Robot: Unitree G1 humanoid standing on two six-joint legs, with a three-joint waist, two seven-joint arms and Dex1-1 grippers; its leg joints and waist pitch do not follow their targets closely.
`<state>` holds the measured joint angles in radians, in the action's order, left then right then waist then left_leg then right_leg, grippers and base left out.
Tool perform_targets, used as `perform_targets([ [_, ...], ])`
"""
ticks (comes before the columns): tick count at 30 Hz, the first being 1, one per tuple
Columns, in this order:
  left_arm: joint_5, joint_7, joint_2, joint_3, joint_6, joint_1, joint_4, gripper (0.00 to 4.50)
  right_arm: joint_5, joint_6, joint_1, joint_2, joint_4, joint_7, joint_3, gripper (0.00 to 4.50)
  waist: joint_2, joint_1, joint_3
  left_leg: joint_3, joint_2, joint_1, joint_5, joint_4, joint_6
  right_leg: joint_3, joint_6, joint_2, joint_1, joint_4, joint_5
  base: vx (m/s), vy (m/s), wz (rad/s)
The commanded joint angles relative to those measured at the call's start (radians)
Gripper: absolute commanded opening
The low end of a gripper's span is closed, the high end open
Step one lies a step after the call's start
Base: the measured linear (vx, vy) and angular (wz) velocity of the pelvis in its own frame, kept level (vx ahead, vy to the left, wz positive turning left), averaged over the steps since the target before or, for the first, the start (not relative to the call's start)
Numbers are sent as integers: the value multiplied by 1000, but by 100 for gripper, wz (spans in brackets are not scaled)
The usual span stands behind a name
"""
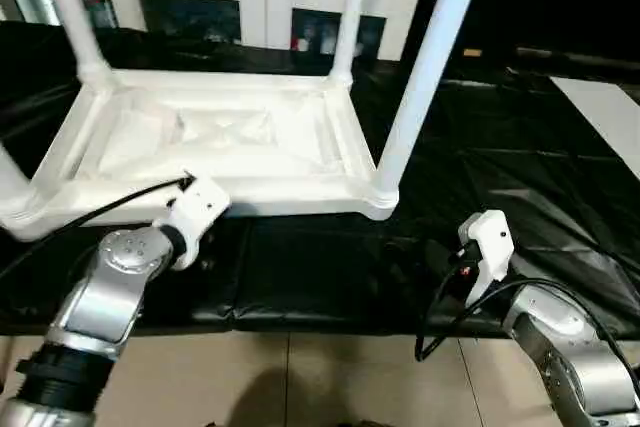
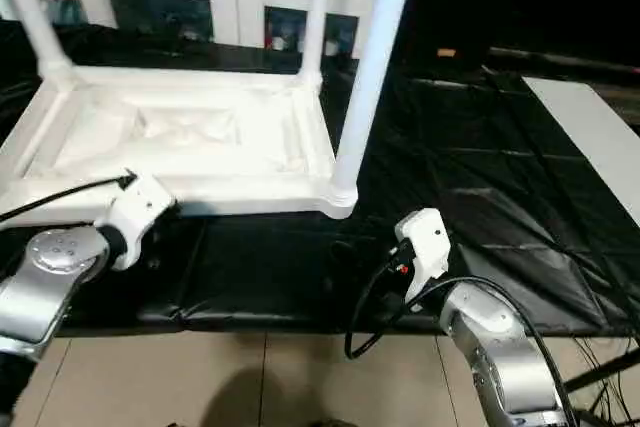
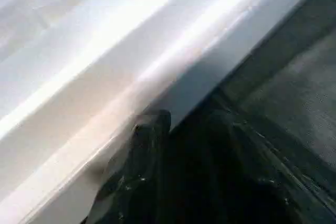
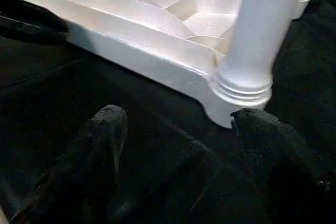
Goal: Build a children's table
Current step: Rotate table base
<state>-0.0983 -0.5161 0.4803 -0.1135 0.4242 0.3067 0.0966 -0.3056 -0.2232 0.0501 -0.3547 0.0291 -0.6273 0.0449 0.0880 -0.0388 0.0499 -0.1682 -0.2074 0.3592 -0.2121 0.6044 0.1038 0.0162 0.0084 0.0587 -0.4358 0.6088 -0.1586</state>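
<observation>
On the black-covered counter [image 1: 500, 177], toward its left side and close to the near edge, the children's table [image 1: 215, 137] lies upside down, ribbed underside up, with legs standing in its corner sockets; the near-right leg [image 1: 425, 72] rises tall and tapered out of its round socket. It looks like light, hollow moulded plastic: stiff enough through the ribbing, but smooth and glossy, so I'd expect it to slip under a pinch and to tip easily with those long legs acting as levers. The best hold, to my eye, is the thick rim of the tabletop or low on a leg just above the socket collar, not high up the tube. The left gripper [image 3: 152, 129] sits right against the near rim, one dark finger touching the edge; its fingers are partly apart. The right gripper [image 4: 178, 124] has its fingers [image 4: 107, 129] spread wide and empty, aimed at the near-right corner socket, near but not touching.
</observation>
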Motion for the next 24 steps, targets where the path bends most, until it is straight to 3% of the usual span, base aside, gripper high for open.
perform_targets([
  [1, -6, 69, -14, 36, -55, 28, -11, 161, 15, 25, 20, 0, -13, 23, -28, 357, -15, -4, -57, 1, -10, 3, -248, -78, -23, -21, -122, 42, 46, -82, -361, 0, 0, 0],
  [2, -11, 118, -31, 55, -79, 30, -7, 161, 24, 31, 31, 7, -29, 45, -34, 357, -8, -4, -57, -1, -10, 4, -238, -76, -28, -21, -134, 40, 47, -79, -328, 0, 0, 0],
  [6, 0, 265, -104, 143, -165, 14, -19, 161, 36, 45, 56, 32, -62, 84, -49, 357, -6, -5, -61, -1, -9, 11, -189, -72, -33, -21, -147, 41, 56, -70, -263, 0, 0, 0],
  [8, 74, 299, -163, 224, -237, -11, -58, 161, 30, 43, 55, 36, -55, 75, -44, 357, -6, -9, -63, -2, -10, 11, -160, -70, -42, -21, -157, 42, 57, -66, -213, 0, 0, 0],
  [10, 135, 369, -214, 326, -381, -45, -111, 161, 10, 36, 43, 39, -30, 59, -38, 357, -4, -10, -66, -1, -11, 15, -138, -68, -50, -21, -175, 44, 62, -59, -167, 0, 0, 0],
  [13, 106, 570, -222, 473, -490, -67, -122, 161, -19, 20, 22, 40, 19, 24, -14, 357, -3, -6, -68, -1, -11, 16, -123, -64, -83, -19, -186, 39, 67, -53, -83, 0, 0, 0],
  [15, 91, 651, -206, 542, -508, -62, -91, 161, -30, 7, 12, 41, 47, 2, 7, 357, -2, 0, -65, -1, -10, 15, -133, -64, -96, -18, -175, 38, 67, -57, -98, 0, 0, 0],
  [18, 141, 632, -157, 626, -546, -23, -16, 200, -26, 3, 9, 50, 72, -24, 44, 357, -7, -3, -57, -1, -12, 2, -202, -69, -74, -19, -134, 38, 50, -71, -260, 0, 0, 0],
  [21, 171, 585, -119, 633, -576, 0, 28, 219, -27, 2, 19, 62, 65, -20, 45, 357, -14, -13, -57, -1, -10, -11, -240, -73, -51, -21, -121, 35, 34, -75, -287, 0, 0, 0],
  [24, 181, 585, -107, 635, -586, 10, 54, 236, -28, 0, 22, 64, 64, -18, 45, 357, -11, -22, -55, 2, -13, -10, -289, -79, -18, -20, -119, 37, 37, -70, -278, 0, 0, 0],
])
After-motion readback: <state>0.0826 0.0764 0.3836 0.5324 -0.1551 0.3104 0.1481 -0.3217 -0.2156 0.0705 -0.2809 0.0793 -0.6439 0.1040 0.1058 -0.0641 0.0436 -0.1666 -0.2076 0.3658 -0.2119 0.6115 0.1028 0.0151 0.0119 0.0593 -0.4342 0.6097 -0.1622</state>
